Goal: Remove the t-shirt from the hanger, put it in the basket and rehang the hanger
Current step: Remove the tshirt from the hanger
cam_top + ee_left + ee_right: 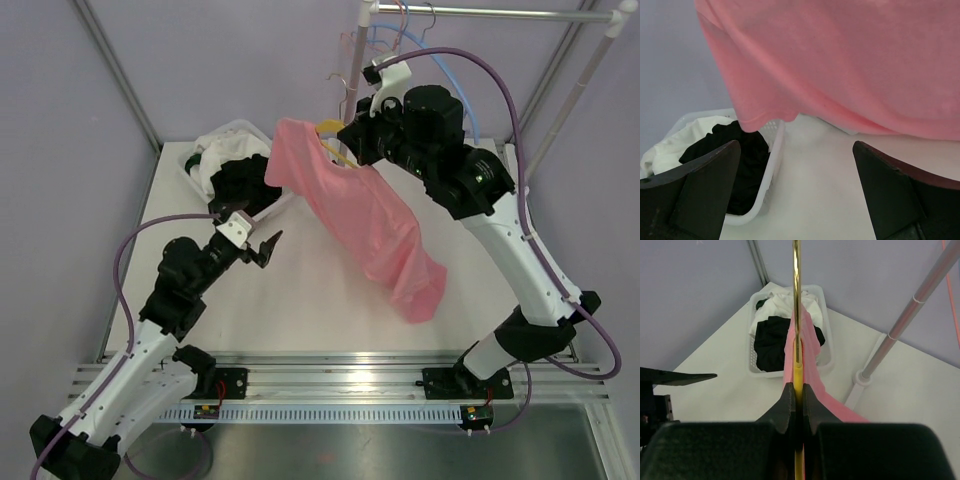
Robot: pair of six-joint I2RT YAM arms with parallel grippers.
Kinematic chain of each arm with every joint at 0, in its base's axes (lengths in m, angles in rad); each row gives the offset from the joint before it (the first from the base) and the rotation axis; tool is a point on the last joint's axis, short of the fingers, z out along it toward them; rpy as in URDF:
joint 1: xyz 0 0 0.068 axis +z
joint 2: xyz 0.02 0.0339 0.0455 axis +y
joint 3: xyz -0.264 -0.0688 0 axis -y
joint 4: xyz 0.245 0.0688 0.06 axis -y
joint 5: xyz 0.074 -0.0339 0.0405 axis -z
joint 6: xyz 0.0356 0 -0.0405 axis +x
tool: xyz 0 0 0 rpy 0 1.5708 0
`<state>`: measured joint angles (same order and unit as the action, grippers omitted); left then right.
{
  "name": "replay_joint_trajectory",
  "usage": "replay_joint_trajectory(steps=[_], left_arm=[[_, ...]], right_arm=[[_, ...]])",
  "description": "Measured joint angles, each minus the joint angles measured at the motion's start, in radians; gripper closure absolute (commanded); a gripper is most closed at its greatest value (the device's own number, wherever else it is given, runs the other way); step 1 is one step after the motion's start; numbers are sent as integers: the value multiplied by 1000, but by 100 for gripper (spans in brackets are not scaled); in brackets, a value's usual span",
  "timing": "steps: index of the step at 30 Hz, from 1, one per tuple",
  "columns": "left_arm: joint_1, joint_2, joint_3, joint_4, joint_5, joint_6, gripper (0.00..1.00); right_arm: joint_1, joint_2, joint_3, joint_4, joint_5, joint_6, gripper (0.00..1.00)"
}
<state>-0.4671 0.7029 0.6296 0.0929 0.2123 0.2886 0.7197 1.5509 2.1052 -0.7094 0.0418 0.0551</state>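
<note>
A pink t-shirt (365, 215) hangs on a yellow hanger (333, 128) held in the air over the back of the table. Its lower end droops to the right, toward the table. My right gripper (352, 138) is shut on the hanger; in the right wrist view the yellow hanger (797, 374) is pinched between the fingers, with the t-shirt (812, 345) draped on both sides beyond them. My left gripper (263, 246) is open and empty, low and left of the shirt. Seen from the left wrist, the t-shirt (840, 60) hangs just above and beyond the left gripper (796, 152).
A white basket (188, 168) with white and black clothes stands at the table's back left, close to the left gripper; its rim (771, 155) is near the left finger. A clothes rail (490, 13) carrying spare hangers (400, 40) stands at the back right, on a post (900, 322).
</note>
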Motion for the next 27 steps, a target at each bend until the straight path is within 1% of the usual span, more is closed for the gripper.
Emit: replay_joint_trajectory(steps=[3, 8, 12, 14, 18, 22, 25, 27], left_arm=[[0, -55, -43, 38, 14, 4, 1], [0, -138, -103, 89, 35, 12, 1], [0, -147, -107, 121, 46, 16, 1], [0, -147, -111, 130, 51, 16, 1], [0, -180, -146, 154, 88, 16, 1], [0, -228, -187, 177, 161, 20, 1], [0, -227, -190, 195, 216, 26, 1], [0, -213, -190, 205, 249, 29, 1]], right_arm=[[23, 35, 25, -18, 56, -16, 100], [76, 132, 148, -41, 116, -32, 100], [92, 165, 142, -30, 121, -26, 100], [92, 156, 82, 9, 117, -12, 100], [103, 106, -112, 111, 105, 7, 100], [129, 34, -325, 213, 98, 13, 100], [143, -34, -477, 292, 93, 14, 100], [146, -69, -544, 333, 88, 17, 100]])
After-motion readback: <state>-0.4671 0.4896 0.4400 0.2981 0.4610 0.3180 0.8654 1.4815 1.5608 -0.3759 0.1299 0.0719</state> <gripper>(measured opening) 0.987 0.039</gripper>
